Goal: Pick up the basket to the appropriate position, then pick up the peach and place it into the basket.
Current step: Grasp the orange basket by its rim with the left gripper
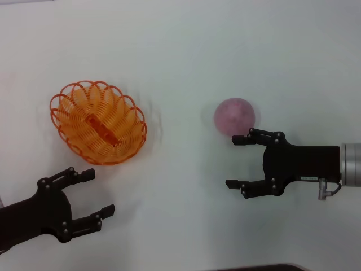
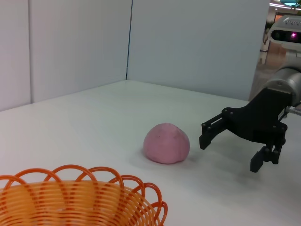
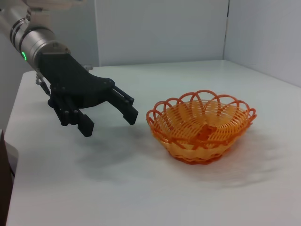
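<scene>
The orange wire basket [image 1: 98, 123] sits upright on the white table at the left; it also shows in the left wrist view [image 2: 75, 200] and the right wrist view [image 3: 201, 125]. The pink-mauve peach [image 1: 234, 116] lies right of centre, also in the left wrist view [image 2: 166, 143]. My left gripper [image 1: 97, 193] is open and empty, just near of the basket, also in the right wrist view [image 3: 109, 121]. My right gripper [image 1: 236, 161] is open and empty, its far fingertip close beside the peach, also in the left wrist view [image 2: 230, 150].
The white table [image 1: 180, 51] spreads around both objects. Pale wall panels [image 2: 188, 42] stand at its far edges. A dark edge [image 1: 265, 267] shows at the near side.
</scene>
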Controlling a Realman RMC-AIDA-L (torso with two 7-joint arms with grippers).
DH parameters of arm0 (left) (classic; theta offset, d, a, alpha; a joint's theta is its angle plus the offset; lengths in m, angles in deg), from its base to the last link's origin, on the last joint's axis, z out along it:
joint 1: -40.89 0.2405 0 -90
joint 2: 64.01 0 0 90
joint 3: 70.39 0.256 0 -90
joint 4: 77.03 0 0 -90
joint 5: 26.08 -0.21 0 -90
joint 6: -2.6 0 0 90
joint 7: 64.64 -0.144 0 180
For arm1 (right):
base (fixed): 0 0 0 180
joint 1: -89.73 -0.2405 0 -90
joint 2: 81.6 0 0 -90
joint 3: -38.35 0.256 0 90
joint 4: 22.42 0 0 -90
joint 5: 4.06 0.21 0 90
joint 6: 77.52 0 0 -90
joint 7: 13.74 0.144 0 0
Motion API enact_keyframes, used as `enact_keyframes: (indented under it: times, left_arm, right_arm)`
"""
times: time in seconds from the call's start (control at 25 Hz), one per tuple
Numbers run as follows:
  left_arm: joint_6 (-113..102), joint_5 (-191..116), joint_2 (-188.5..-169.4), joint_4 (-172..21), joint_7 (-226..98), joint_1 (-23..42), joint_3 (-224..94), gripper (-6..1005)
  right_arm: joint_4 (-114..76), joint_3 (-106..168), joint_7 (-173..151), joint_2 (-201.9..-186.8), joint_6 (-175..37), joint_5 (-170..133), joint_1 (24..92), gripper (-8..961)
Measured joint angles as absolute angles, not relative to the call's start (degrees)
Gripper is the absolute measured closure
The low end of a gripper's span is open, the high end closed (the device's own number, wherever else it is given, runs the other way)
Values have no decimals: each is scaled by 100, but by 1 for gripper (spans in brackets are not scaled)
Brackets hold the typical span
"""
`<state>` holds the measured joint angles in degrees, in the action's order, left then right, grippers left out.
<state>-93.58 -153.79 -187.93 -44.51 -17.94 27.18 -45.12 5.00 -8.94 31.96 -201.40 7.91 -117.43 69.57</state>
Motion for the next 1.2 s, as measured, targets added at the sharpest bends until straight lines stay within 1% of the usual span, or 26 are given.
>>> enact_keyframes:
  times: [0.56, 0.76, 0.88, 1.0, 1.2]
  left_arm:
    - [-9428, -15361, -18788, -4431, -1502, 2720, -4533, 173]
    - [-9502, -15341, -18734, -4239, -110, 2627, -4651, 173]
    - [-9523, -15348, -18665, -4138, 749, 2565, -4810, 174]
    - [-9560, -15368, -18617, -4127, 1060, 2519, -4879, 174]
    - [-9577, -15371, -18602, -4071, 1164, 2466, -4901, 175]
  right_arm:
    - [500, -893, 3207, -20140, 798, -11743, 6942, 4]
    - [496, -885, 3213, -20140, 798, -11743, 6942, 4]
    - [494, -872, 3214, -20140, 798, -11743, 6941, 4]
    - [492, -867, 3214, -20140, 805, -11743, 6936, 4]
    - [491, -863, 3216, -20140, 808, -11743, 6934, 6]
